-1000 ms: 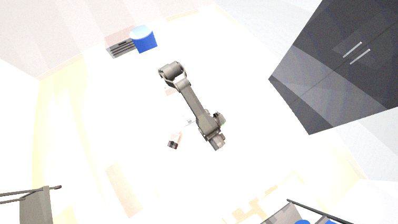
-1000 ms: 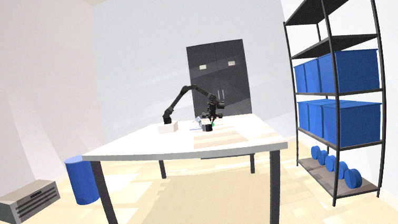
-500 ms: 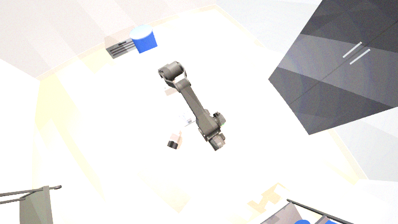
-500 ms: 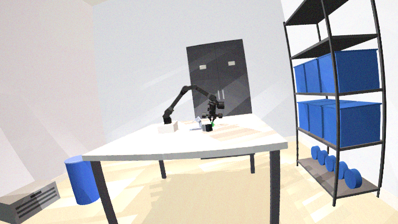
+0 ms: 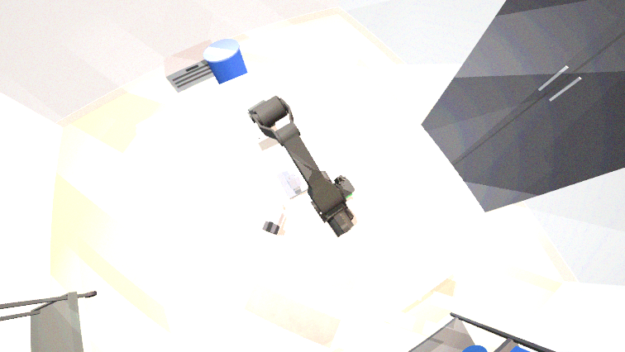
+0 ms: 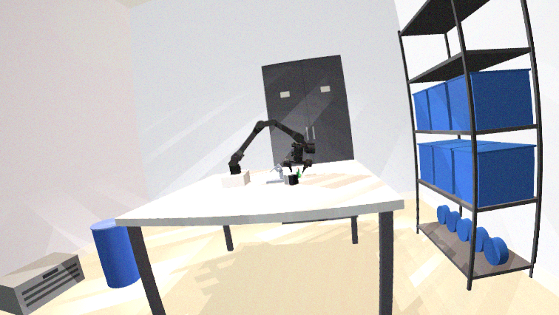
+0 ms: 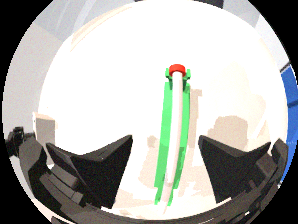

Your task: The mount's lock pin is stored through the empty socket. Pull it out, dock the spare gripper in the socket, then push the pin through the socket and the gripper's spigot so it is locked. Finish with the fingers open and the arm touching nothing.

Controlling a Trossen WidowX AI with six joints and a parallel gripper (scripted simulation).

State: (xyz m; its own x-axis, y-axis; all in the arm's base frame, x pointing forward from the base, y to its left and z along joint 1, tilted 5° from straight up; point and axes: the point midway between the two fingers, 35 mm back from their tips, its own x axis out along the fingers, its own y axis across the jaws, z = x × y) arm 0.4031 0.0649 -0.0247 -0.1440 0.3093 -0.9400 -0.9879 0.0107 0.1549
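Observation:
The lock pin (image 7: 175, 115), a pale rod with a red head, lies along a green holder (image 7: 185, 115) (image 5: 350, 196) (image 6: 299, 174) in front of the wrist camera. My gripper (image 7: 166, 140) (image 6: 298, 170) is open, with one finger on each side of the pin and holder. Whether a finger touches them is unclear. The pale lavender mount (image 5: 289, 183) (image 6: 278, 169) stands nearer the arm's base. The black-and-grey spare gripper (image 5: 271, 227) (image 6: 291, 179) lies apart from the mount. The arm hides my fingertips in the top view, and the socket's details are too small to tell.
A white block (image 6: 234, 179) is under the arm's base on the table (image 6: 273, 217). Beyond the table are a dark cabinet (image 5: 524, 113) (image 6: 287, 113), a blue drum (image 5: 229, 65) (image 6: 115, 253), a grey vented box (image 6: 50, 277) and a shelf rack with blue bins (image 6: 504, 171).

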